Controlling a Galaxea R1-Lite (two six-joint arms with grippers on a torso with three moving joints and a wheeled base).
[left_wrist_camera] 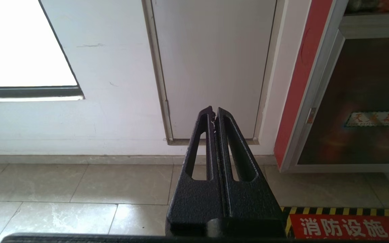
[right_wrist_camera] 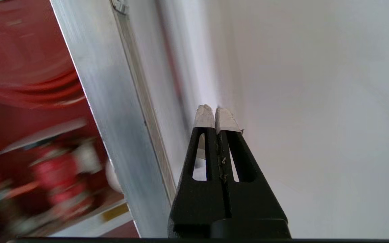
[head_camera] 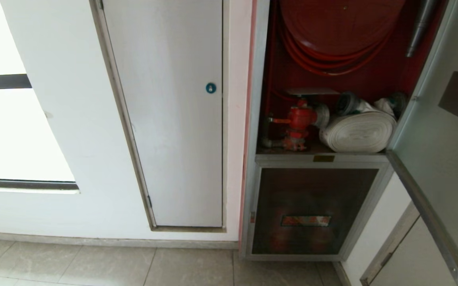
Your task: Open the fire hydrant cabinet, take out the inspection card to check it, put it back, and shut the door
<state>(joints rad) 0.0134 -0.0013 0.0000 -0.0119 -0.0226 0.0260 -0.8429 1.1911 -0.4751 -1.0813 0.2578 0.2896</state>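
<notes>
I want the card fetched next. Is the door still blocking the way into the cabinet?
No. The door is swung open to the right, so the cabinet stands open. No card is visible. The shut right claw is beside the door's frame.

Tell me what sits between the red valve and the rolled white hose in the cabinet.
In the head view, a silver hose coupling sits between the red valve and the rolled white hose.

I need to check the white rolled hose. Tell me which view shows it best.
The head view: the white rolled hose lies whole beside the red valve. The right wrist view shows only blur there; the left wrist view misses it.
</notes>
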